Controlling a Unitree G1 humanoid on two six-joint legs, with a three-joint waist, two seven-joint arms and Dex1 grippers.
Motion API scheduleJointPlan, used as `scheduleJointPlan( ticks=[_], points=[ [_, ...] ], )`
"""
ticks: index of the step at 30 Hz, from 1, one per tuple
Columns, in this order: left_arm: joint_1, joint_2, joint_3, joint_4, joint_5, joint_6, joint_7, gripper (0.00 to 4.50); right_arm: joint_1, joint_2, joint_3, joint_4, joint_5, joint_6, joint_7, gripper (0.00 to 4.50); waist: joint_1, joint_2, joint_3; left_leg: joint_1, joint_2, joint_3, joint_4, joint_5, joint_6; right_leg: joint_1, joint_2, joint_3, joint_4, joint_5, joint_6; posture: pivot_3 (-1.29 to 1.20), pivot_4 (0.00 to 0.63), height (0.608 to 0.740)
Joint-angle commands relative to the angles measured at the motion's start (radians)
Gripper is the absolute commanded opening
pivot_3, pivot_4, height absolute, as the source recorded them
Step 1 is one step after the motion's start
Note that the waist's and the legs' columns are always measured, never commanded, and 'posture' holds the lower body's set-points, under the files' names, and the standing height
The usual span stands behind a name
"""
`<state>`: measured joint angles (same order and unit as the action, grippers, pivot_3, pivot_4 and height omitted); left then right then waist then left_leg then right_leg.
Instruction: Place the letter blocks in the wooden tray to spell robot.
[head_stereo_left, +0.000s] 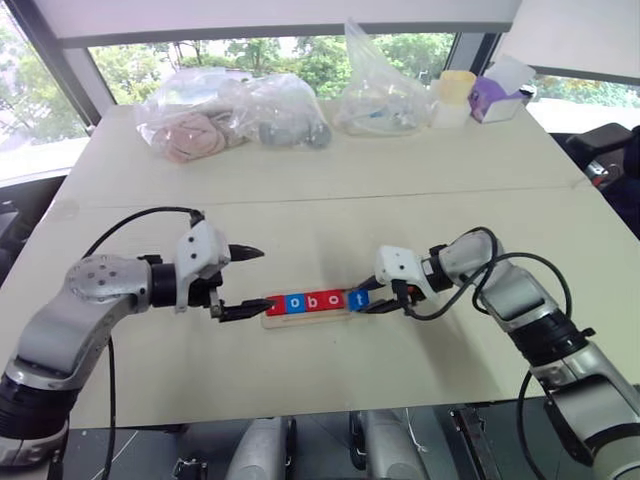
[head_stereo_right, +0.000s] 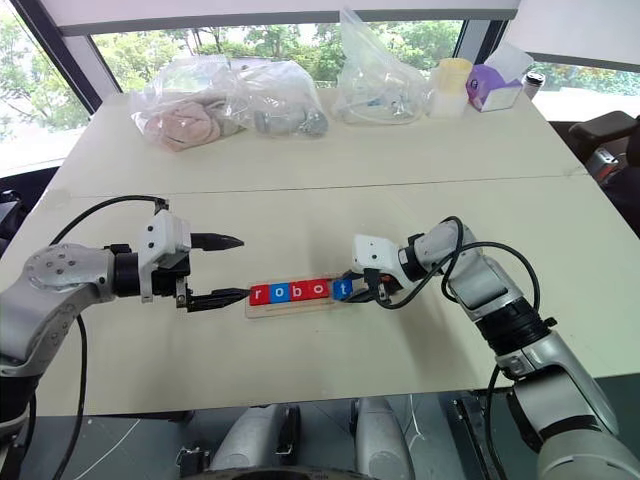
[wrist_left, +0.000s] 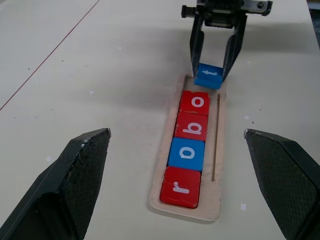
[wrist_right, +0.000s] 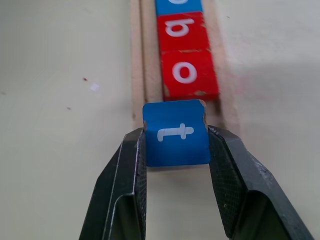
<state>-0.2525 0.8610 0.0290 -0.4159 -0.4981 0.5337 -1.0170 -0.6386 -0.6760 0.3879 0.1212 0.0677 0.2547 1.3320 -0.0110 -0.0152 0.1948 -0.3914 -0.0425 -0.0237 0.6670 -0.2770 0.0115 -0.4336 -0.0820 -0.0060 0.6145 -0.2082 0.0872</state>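
Nearest the head camera, on the robot's left, the left gripper (head_stereo_left: 240, 283) hangs with its two black fingers spread wide and nothing between them; its lower fingertip reaches to the near end of the wooden tray (head_stereo_left: 275, 320), though contact cannot be judged.

Moving rightward, the tray lies flat on the pale table (head_stereo_left: 330, 160), its long axis running left to right between the two arms. Four letter blocks already sit in it, edge to edge: red r (wrist_left: 180, 187) at the left end, then blue o (wrist_left: 186, 153), red b (wrist_left: 191, 129) and red o (wrist_left: 194, 102).

Further right, the blue t block (wrist_right: 176, 133) is clamped between the fingers of the right gripper (wrist_right: 176, 150), which has its jaws closed on the tile's two side faces. The tile hangs tilted over the tray's open right end, just beside the second o but apart from it.

The coming move turns on that small gap along the tray's length: the empty slot lies straight ahead of the right gripper, in line with the row. Judging from this, the t needs lowering flat and sliding toward the o, and the right arm is the one placed to do it.
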Motion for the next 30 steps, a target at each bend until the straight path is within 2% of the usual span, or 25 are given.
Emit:
scheduleJointPlan(
  ticks=[1, 30],
  points=[
    [0.004, 0.003, 0.041, -0.035, -0.013, -0.006, 0.014, 4.50, -0.025, 0.013, -0.008, 0.018, -0.011, -0.033, -0.001, 1.15, 0.000, 0.000, 0.000, 0.000, 0.000, 0.000, 0.000, 0.000, 0.000, 0.000, 0.000, 0.000, 0.000, 0.000, 0.000, 0.00, 0.150, 0.725],
    [0.010, -0.011, 0.035, -0.048, -0.010, -0.010, 0.067, 4.50, -0.042, 0.070, 0.001, 0.040, -0.051, -0.037, 0.012, 1.15, 0.000, 0.000, 0.000, 0.000, 0.000, 0.000, 0.000, 0.000, 0.000, 0.000, 0.000, 0.000, 0.000, 0.000, 0.000, 0.00, 0.150, 0.725]
  ],
)
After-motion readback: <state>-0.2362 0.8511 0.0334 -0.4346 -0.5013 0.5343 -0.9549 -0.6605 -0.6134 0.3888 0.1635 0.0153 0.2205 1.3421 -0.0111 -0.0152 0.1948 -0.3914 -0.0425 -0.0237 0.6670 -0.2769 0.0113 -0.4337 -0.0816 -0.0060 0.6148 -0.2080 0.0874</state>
